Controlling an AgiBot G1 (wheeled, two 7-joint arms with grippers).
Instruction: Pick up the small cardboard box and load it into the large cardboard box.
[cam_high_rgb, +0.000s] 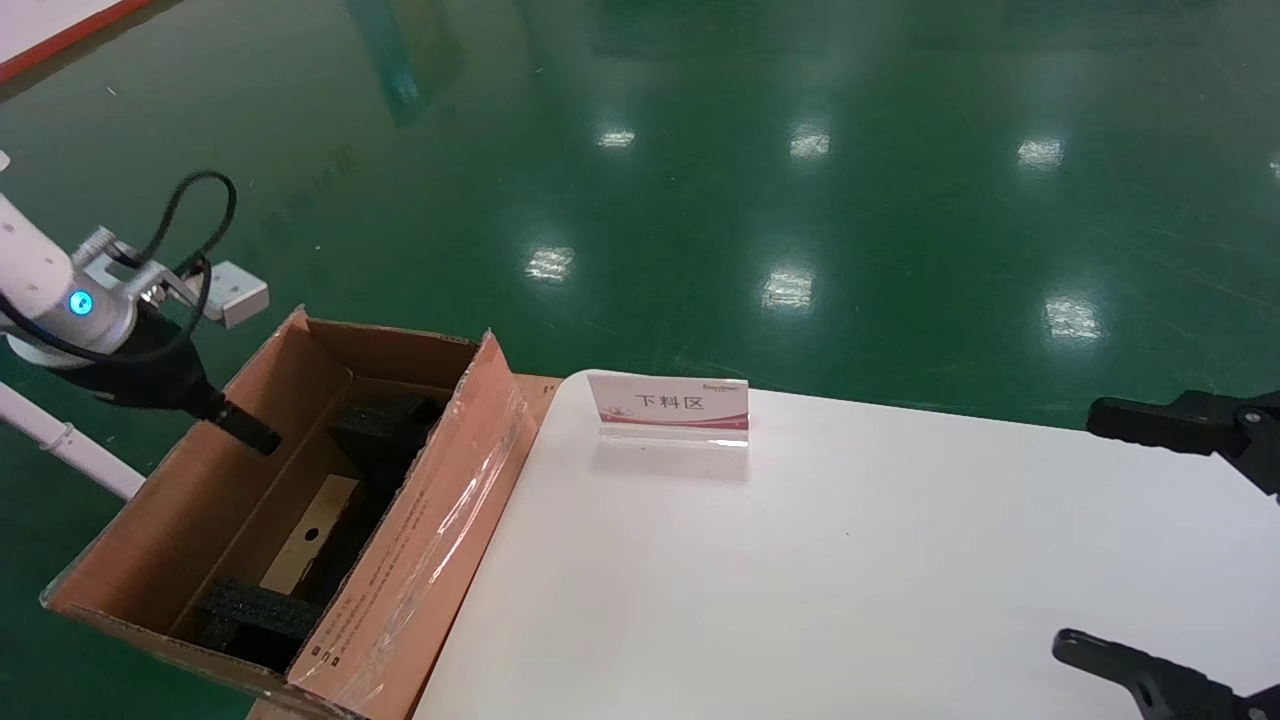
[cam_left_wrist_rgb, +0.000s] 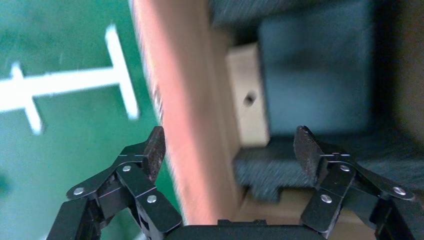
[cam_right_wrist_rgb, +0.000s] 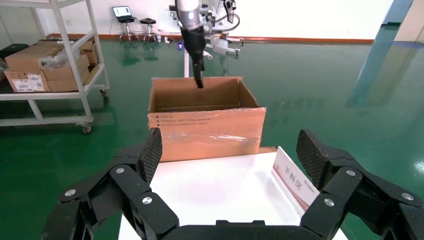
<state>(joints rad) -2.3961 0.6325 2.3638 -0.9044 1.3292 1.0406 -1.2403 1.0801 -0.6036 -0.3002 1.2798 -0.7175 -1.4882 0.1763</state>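
The large cardboard box (cam_high_rgb: 430, 520) stands open at the table's left end, with black foam blocks (cam_high_rgb: 385, 420) inside. The small cardboard box (cam_high_rgb: 310, 535) lies inside it between the foam blocks, pale face with a round hole up; it also shows in the left wrist view (cam_left_wrist_rgb: 248, 100). My left gripper (cam_high_rgb: 250, 432) is open and empty, over the large box's far-left wall (cam_left_wrist_rgb: 185, 125), its jaws astride that wall (cam_left_wrist_rgb: 228, 145). My right gripper (cam_high_rgb: 1080, 530) is open and empty at the table's right edge.
A white table (cam_high_rgb: 800, 580) carries a small red-and-white sign (cam_high_rgb: 668, 408) near its back edge. A white bar (cam_high_rgb: 70, 440) runs left of the large box. In the right wrist view, a rack with cartons (cam_right_wrist_rgb: 50, 65) stands beyond on the green floor.
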